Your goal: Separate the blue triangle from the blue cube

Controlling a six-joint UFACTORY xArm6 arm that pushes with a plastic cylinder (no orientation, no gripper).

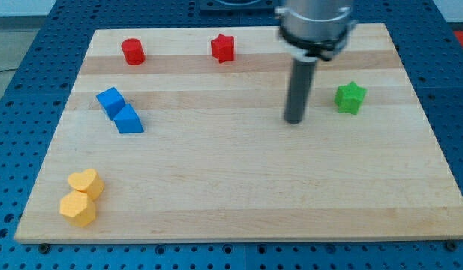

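1. Two blue blocks touch at the view's left of the wooden board (239,187): the blue cube (110,100) sits above-left of the blue triangle (128,120).
2. My tip (293,119) rests on the board well to their right, touching nothing and holding nothing.
3. A green star (350,97) lies near the tip's right.
4. A red cylinder (133,52) and a red star (223,48) line the top.
5. A yellow heart (86,183) and a yellow hexagon (78,209) touch at bottom left.

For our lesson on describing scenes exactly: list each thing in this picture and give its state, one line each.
my tip: on the board, touching no block, left of the green star.
blue cube: against the blue triangle.
blue triangle: against the blue cube, just below it.
green star: alone, at the view's right.
red cylinder: alone, near the top edge.
red star: alone, near the top edge.
two yellow blocks: touching, bottom left.
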